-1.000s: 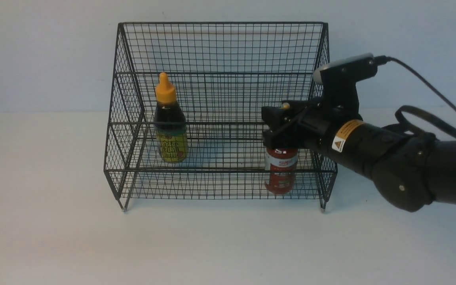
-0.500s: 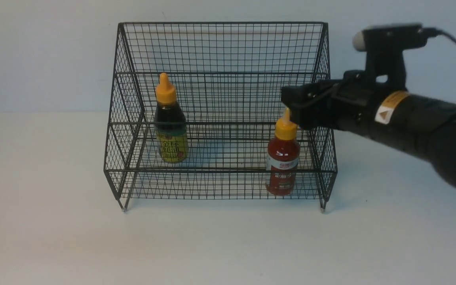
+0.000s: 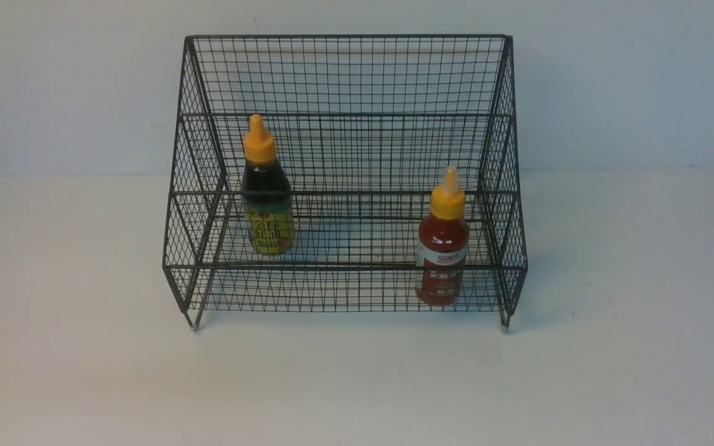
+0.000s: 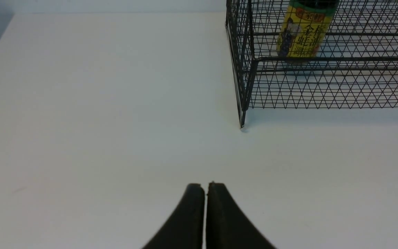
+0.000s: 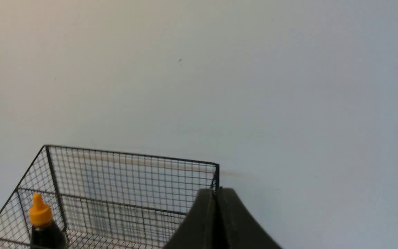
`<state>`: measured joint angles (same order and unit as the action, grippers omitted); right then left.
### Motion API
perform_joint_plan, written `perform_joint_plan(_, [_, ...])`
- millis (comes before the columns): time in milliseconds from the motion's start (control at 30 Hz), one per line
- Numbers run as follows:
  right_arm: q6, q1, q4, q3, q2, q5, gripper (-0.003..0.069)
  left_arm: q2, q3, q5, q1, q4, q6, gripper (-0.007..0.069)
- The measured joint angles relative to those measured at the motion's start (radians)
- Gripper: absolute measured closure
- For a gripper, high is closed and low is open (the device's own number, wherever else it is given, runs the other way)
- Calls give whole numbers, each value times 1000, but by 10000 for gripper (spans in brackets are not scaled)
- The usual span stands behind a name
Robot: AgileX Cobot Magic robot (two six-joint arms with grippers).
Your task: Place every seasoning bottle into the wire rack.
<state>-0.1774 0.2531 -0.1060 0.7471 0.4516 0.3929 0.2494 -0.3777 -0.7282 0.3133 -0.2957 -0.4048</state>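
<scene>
While the left pincer [image 4: 205, 188] and the right pincer [image 5: 215, 193] are clenched empty, the black wire rack [image 3: 344, 74] on the white desk [image 3: 357, 384] holds two orange-capped bottles upright — the dark bottle [image 3: 266, 204], yellow-green label, rear tier left; the red bottle [image 3: 442, 248], white-red label, front tier right.

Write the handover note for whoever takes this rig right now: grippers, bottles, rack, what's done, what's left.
Left gripper: shut, empty, over the table, short of the wire rack and its left front corner.
Right gripper: shut, empty, pointed at the wall above the rack; out of the front view.
Dark bottle: upright on the upper tier, left side.
Red bottle: upright in the lower front tier, right side.
Done: both bottles are in the rack. Left: nothing to place.
</scene>
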Motion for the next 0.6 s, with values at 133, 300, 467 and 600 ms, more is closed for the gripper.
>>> perform_joint_plan(133, [-109,-43,-70,-164,-212,-67,673,0,0,14,0,0,1,629])
perform_joint_plan(300, [-223,-57,-170,-319,-359,-159,673,0,0,51,0,0,3,629])
perform_joint_plan(467, [-252,-57,-222,-364,-382,-198,673,0,0,51,0,0,4,629])
perform_joint_plan(600, [-258,-57,-233,-368,-382,-198,673,0,0,51,0,0,4,629])
